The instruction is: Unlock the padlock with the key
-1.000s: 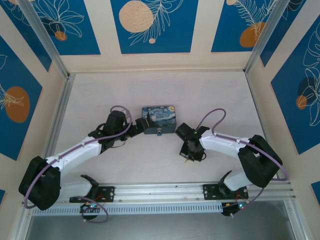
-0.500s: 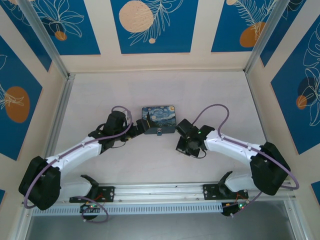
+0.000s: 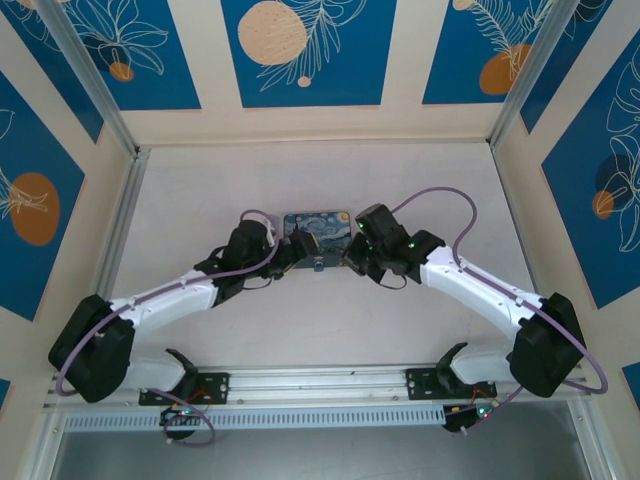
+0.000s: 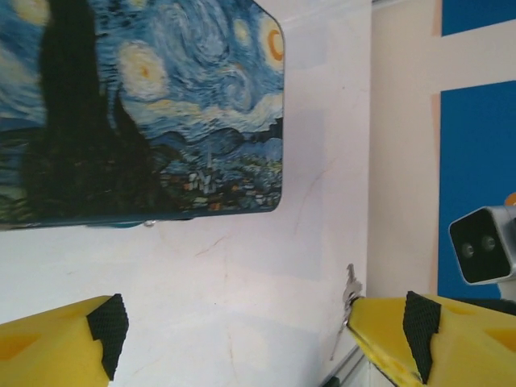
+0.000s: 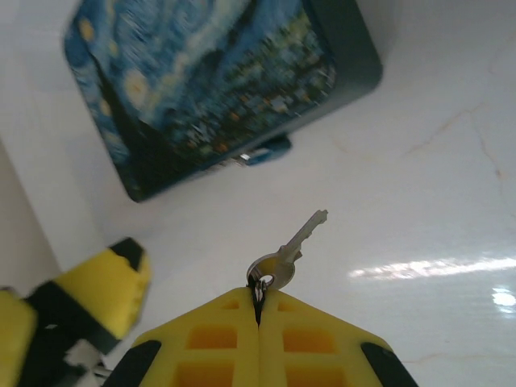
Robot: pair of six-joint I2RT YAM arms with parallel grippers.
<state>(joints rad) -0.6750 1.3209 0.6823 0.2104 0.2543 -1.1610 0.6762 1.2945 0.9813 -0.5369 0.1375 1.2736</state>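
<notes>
The tiny bluish padlock [image 5: 264, 151] hangs at the front edge of the starry-night box [image 5: 210, 81], also seen from above [image 3: 318, 265]. My right gripper [image 5: 258, 302] is shut on the head of the small grey key [image 5: 292, 247]. The blade points up toward the box, a short gap short of the padlock. My left gripper [image 4: 264, 330] is open over bare table in front of the box [image 4: 145, 105], nothing between its fingers. The key [image 4: 350, 292] sticks out beside its right finger [image 4: 439, 339]. From above, both grippers [image 3: 288, 256] [image 3: 350, 260] flank the padlock.
The box [image 3: 317, 236] sits mid-table on a white tabletop [image 3: 330, 180]. Walls with blue panels close in the back and sides. A metal rail [image 3: 320, 385] runs along the near edge. The right wrist's camera [image 4: 484, 246] shows close beside my left gripper's right finger.
The right arm swung up and left with the key, from the open table to the box's front right corner. The left gripper moved right, closer to the padlock.
</notes>
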